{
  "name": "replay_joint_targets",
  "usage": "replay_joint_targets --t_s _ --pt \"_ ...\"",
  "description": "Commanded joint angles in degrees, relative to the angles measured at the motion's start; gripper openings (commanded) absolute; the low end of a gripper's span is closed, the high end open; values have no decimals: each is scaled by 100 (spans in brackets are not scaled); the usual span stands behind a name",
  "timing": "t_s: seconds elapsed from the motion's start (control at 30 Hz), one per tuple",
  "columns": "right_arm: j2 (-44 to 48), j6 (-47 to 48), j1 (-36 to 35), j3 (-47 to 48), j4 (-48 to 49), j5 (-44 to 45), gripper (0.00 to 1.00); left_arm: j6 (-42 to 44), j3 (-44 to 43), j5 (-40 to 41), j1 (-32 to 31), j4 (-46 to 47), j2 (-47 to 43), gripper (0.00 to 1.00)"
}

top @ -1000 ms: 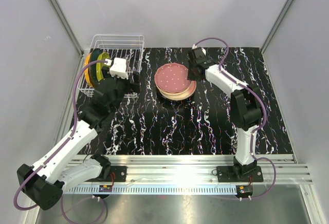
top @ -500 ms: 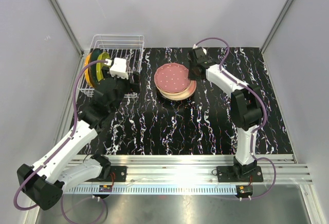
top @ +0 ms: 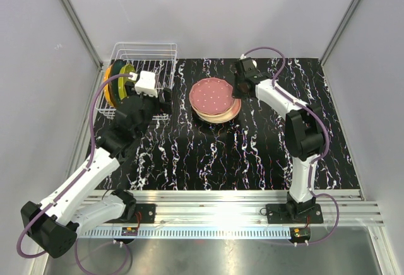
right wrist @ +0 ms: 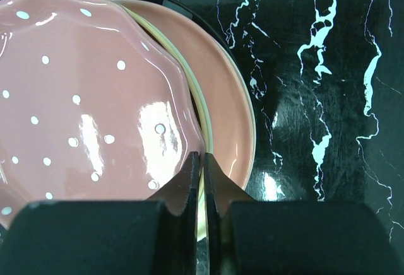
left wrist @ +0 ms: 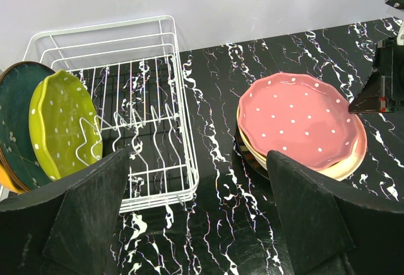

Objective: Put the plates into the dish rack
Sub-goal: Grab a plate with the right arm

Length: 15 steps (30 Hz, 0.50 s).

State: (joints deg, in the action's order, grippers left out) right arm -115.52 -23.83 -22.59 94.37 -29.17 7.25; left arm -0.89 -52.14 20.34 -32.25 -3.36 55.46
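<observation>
Seen from above, the dish rack (top: pixel 148 60) stands at the far left corner of the black table (top: pixel 252 155), and the stack (top: pixel 218 108) of plates lies just to its right. The left gripper (top: pixel 161 98) hovers at the rack's near right corner. The right gripper (top: pixel 238 89) sits at the stack's right edge.

The left wrist view shows the rack's load. A lime plate (left wrist: pixel 60 123) and a dark plate (left wrist: pixel 12 111) stand upright at its left end. That arm's own fingers (left wrist: pixel 95 212) are spread wide and hold nothing.

Only the right wrist view shows the grip. Its fingers (right wrist: pixel 183 187) are pressed nearly together on the raised rim of the pink plate (right wrist: pixel 88 98) topping the stack. The slit is thin, so it is unclear whether the cream plate (right wrist: pixel 202 114) beneath is pinched as well.
</observation>
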Motion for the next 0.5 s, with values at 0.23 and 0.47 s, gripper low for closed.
replay_joint_targets --t_s 0.23,0.47 --pt "566 -104 114 -138 52 -206 0 27 -174 102 -27 248 -132 93" --pt "768 -148 141 -94 -36 -136 0 27 -174 102 -27 256 -115 93"
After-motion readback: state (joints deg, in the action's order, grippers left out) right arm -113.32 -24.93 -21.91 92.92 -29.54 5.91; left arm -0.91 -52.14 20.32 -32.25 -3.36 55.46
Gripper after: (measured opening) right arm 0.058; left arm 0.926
